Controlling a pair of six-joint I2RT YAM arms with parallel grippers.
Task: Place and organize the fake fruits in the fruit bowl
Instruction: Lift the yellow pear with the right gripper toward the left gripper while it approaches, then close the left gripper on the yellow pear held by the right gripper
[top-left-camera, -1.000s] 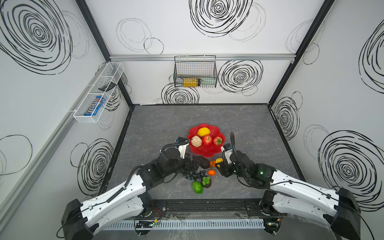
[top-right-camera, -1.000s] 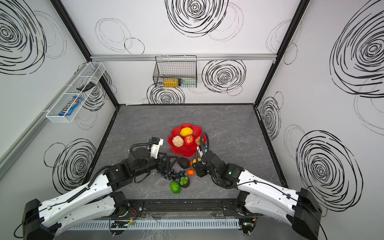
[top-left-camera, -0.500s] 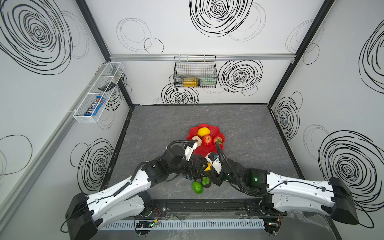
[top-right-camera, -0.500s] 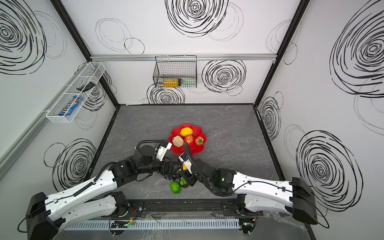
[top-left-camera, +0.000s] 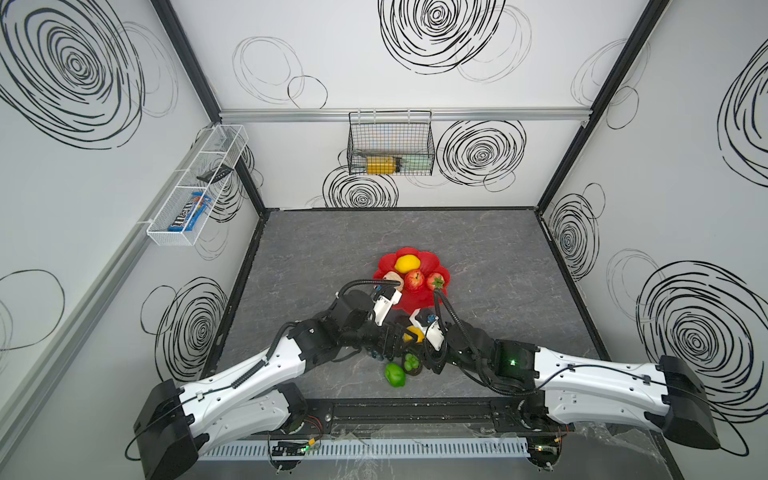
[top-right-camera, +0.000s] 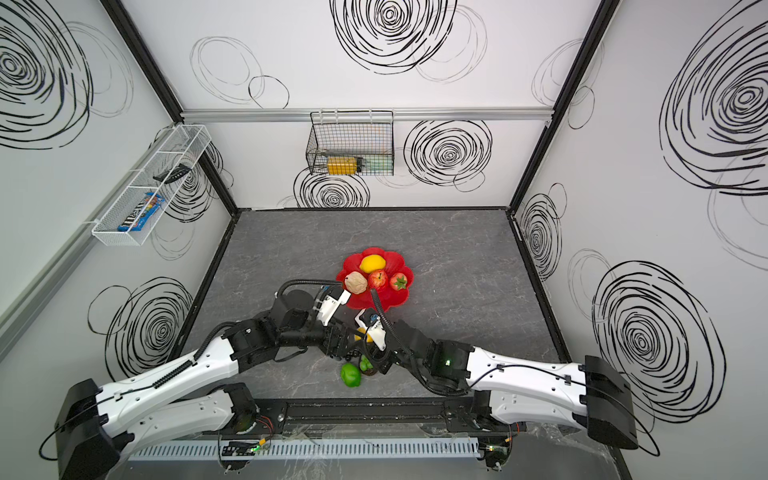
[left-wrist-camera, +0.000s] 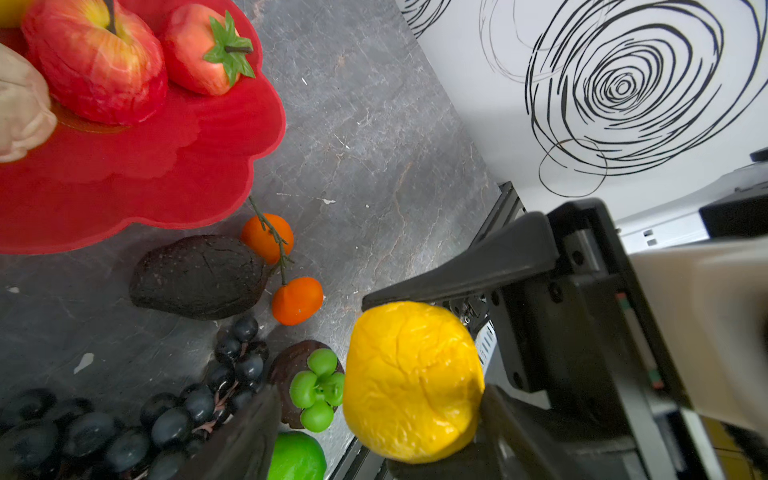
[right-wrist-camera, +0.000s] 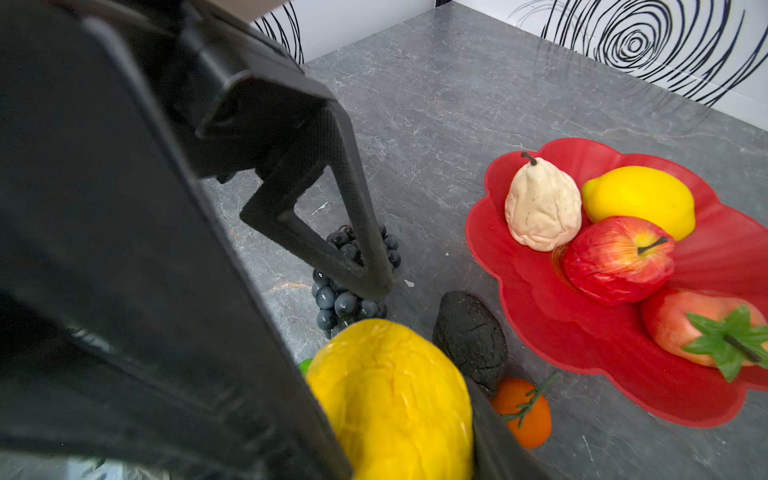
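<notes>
Crinkled yellow fruit (left-wrist-camera: 411, 382), held above the near-middle of the desk (top-left-camera: 332, 249), is clamped in my right jaws. My left jaws stand apart on either side of it, crosswise to the right pair, with one finger (left-wrist-camera: 249, 432) clear of the skin. It looks like a hand-over. The red fruit bowl (right-wrist-camera: 582, 340) lies just beyond, toward the desk's far edge, with pear (right-wrist-camera: 540, 203), lemon (right-wrist-camera: 640, 199), apple (right-wrist-camera: 619, 257) and strawberry (right-wrist-camera: 702, 332) aboard and its near petals bare. Avocado (left-wrist-camera: 199, 276), oranges (left-wrist-camera: 297, 300) and grapes (left-wrist-camera: 166, 415) wait loose on the desk below.
</notes>
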